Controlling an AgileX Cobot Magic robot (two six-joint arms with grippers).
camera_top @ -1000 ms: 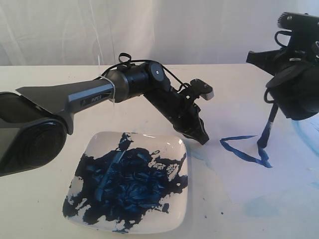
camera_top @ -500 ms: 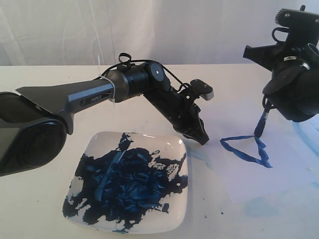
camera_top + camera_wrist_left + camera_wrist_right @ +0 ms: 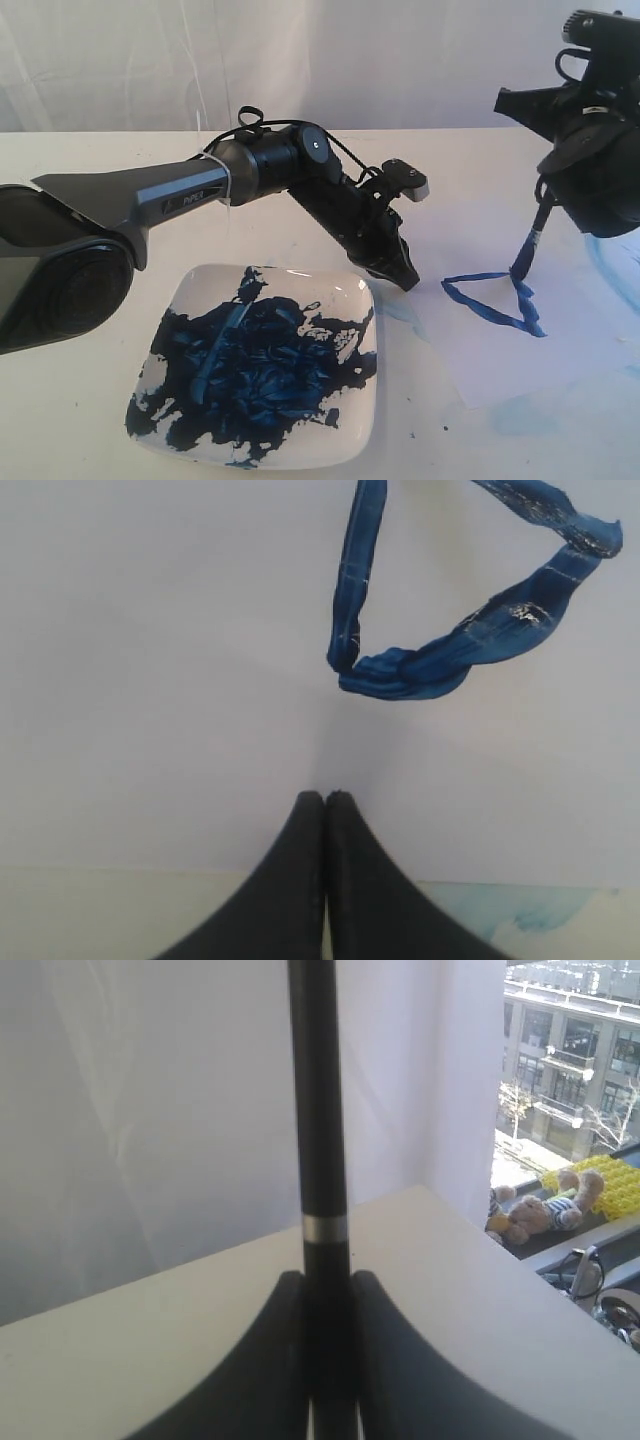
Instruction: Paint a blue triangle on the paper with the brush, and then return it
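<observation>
The blue triangle is a dark, uneven outline on the white paper; part of it also shows in the left wrist view. My right gripper hangs above the triangle's far right corner, shut on the brush. The brush slants down and its blue tip meets that corner. In the right wrist view, the black handle with its silver band stands clamped between the gripper's fingers. My left gripper is shut and empty, its tips resting on the paper's left edge.
A square white plate smeared with dark blue paint sits at the front left, under the left arm. Pale blue smears mark the table at the right edge and beside the paper. A white curtain hangs behind.
The right gripper has drawn the brush tip up the triangle's right side, from partway up that stroke to the far corner. The left arm has stayed still.
</observation>
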